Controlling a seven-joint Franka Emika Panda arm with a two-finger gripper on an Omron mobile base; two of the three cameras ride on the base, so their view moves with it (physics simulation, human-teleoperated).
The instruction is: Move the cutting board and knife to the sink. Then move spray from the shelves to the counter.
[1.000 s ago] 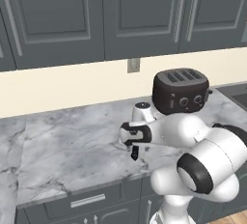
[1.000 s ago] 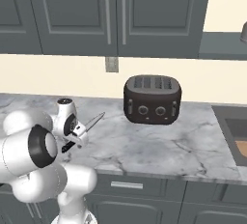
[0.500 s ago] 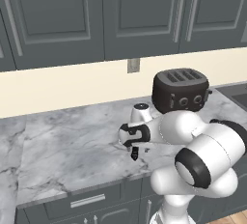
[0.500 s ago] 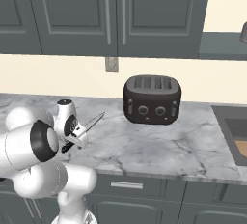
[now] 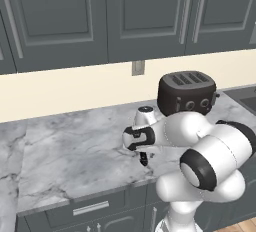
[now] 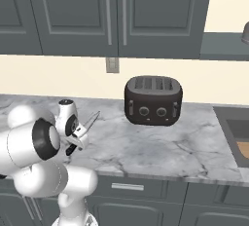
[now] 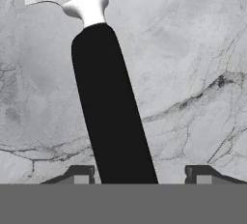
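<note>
The hand (image 7: 139, 178) hangs low over the near part of the desk (image 7: 193, 49), its tips unclenched and straddling the black handle of the knife (image 7: 113, 107), with a gap showing on one side. The knife lies flat on the marble, blade pointing away. This looks like the knife pickup: next the tips must pinch the handle squarely, then lift. Further back stands the toaster (image 6: 153, 99). Far right is the sink (image 6: 228, 122), where a light-brown slab, probably the cutting board (image 6: 243, 150), already lies.
</note>
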